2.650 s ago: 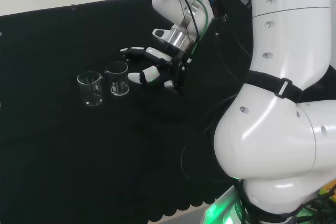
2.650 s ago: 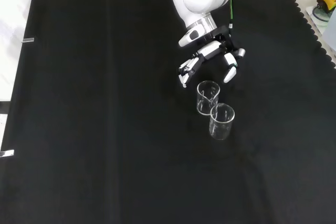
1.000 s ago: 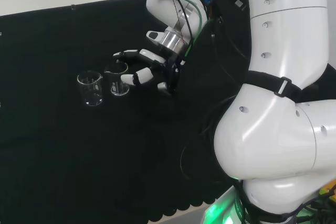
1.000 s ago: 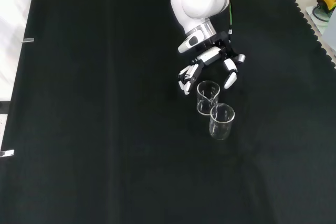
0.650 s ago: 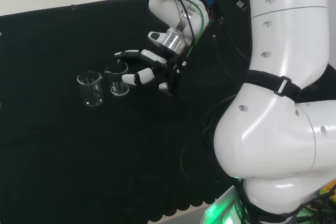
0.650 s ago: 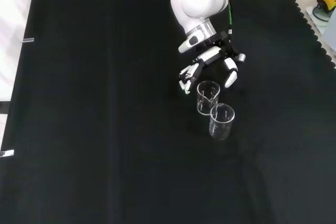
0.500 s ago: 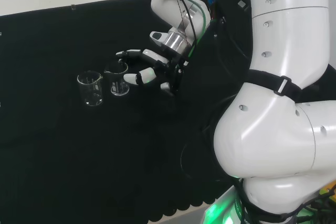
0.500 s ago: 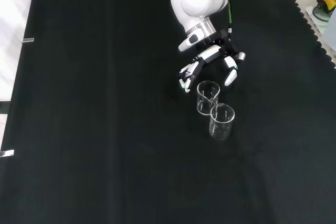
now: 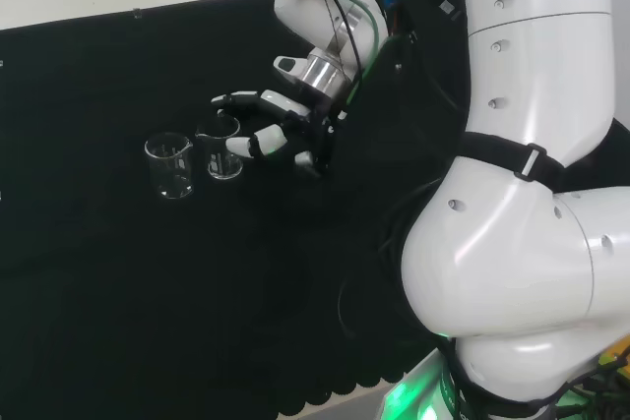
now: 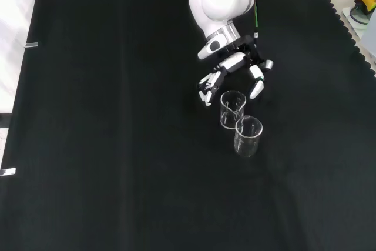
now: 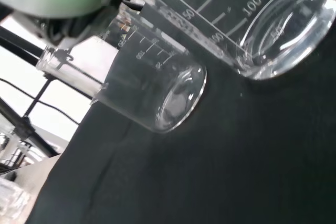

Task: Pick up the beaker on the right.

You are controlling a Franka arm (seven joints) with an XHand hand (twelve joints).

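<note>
Two clear glass beakers stand side by side on the black cloth. In the head view the right beaker (image 9: 223, 150) is next to the hand (image 9: 282, 128), and the left beaker (image 9: 169, 166) stands farther off. The hand is open, its fingers (image 9: 234, 100) and thumb (image 9: 246, 145) spread toward either side of the right beaker's rim. In the front view the hand (image 10: 232, 67) hangs just above the nearer beaker (image 10: 232, 109), with the other beaker (image 10: 248, 136) below it. The wrist view has the near beaker (image 11: 262, 30) large and the far beaker (image 11: 152, 95) behind it.
The arm's white links (image 9: 532, 194) rise at the head view's right. The scalloped cloth edge (image 10: 346, 27) runs down the front view's right side, with small items (image 10: 364, 1) beyond it. Open black cloth (image 10: 117, 145) lies to the left of the beakers in the front view.
Over the frames the hand has come closer to the right beaker, with a small back-and-forth shift in the last second. Neither beaker has moved.
</note>
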